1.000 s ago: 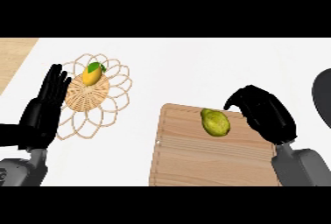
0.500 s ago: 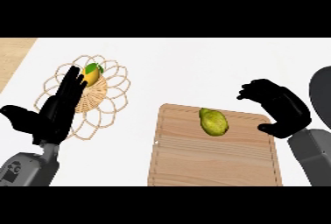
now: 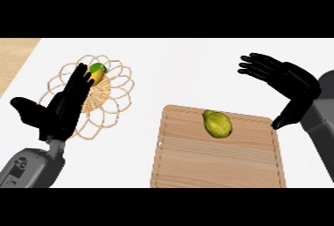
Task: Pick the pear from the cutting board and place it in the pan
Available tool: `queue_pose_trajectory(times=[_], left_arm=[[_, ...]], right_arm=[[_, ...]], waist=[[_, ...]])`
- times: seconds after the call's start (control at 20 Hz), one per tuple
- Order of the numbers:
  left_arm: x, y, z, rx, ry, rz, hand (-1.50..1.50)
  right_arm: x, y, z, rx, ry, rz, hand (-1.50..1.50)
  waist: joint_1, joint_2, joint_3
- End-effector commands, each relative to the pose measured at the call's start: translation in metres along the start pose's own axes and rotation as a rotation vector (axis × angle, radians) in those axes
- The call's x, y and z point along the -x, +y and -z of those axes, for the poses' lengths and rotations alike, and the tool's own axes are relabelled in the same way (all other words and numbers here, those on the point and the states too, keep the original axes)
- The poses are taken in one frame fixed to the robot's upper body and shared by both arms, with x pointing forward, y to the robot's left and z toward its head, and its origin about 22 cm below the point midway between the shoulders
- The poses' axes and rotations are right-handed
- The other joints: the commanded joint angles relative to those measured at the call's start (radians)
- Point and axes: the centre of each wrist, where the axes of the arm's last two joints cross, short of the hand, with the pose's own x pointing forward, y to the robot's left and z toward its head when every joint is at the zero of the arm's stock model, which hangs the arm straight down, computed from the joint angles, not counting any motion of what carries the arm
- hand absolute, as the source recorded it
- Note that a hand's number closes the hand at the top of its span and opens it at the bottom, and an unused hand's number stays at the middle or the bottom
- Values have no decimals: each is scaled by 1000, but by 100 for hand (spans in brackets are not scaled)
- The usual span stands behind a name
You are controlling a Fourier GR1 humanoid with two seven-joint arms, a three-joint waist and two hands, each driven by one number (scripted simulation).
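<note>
A yellow-green pear point(image 3: 217, 123) lies near the far edge of the wooden cutting board point(image 3: 215, 163). My right hand point(image 3: 286, 80) is open, raised above and to the right of the pear, fingers spread toward the left, not touching it. My left hand point(image 3: 57, 109) is open at the left, fingers straight, over the wicker basket point(image 3: 114, 95). A dark curved shape at the right edge behind my right forearm may be the pan; too little of it shows to tell.
The woven wicker basket holds a yellow and green fruit point(image 3: 97, 73), partly hidden by my left hand. The white counter point(image 3: 176, 66) runs around the board; a wooden strip point(image 3: 13, 57) shows at the far left.
My right hand has risen up and away from the pear and opened. The left hand shifted right over the basket. The pear stays on the board.
</note>
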Motion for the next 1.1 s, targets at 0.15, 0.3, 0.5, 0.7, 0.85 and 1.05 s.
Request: queue_pose_trajectory(times=[0.15, 0.3, 0.5, 0.7, 0.85, 1.05], left_arm=[[-2, -4, 2, -1, 6, 0, 0], [-6, 0, 9, -18, 14, 1, 0], [-13, 6, 10, -7, 1, 4, 0], [-8, 8, 7, -5, 0, -3, 0], [-4, 12, 4, -33, 6, 9, 0], [-5, 5, 2, -12, 36, -6, 0]], right_arm=[[-40, -3, 49, -231, 25, -202, -150], [-36, 12, 67, -359, 85, -265, -150], [-47, 24, 80, -540, 214, -353, -150], [-26, 41, 80, -611, 200, -385, -150], [-35, 33, 70, -622, 180, -429, -150], [-40, 31, 67, -633, 176, -595, -150]], waist=[[11, -2, -2], [-8, -5, -3], [5, -5, -3], [-10, -7, -2], [-24, -11, -2], [-23, -13, -2]])
